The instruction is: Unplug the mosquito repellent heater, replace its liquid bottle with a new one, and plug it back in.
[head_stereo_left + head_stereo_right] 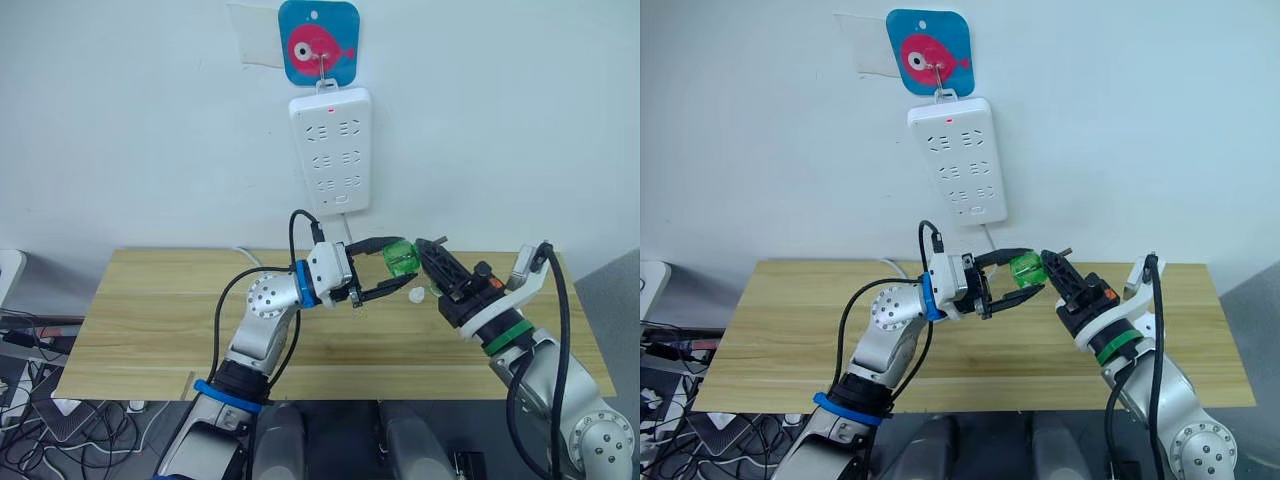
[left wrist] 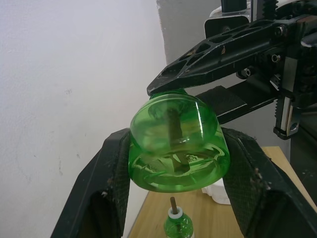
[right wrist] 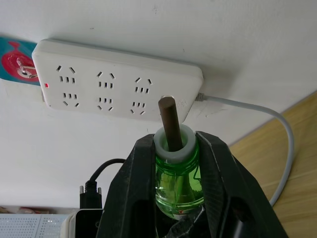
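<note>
Both grippers meet above the bench (image 1: 150,320), below the wall strip (image 1: 331,150). The right gripper (image 3: 173,168) has its fingers clamped on the green bottle (image 1: 401,257) at the neck, wick poking out. The left gripper (image 2: 173,163) has its fingers spread either side of the bottle's base, seemingly just touching. A small white piece (image 1: 416,295), possibly the heater, lies on the bench beneath. Another bottle (image 2: 177,225) stands upright there.
</note>
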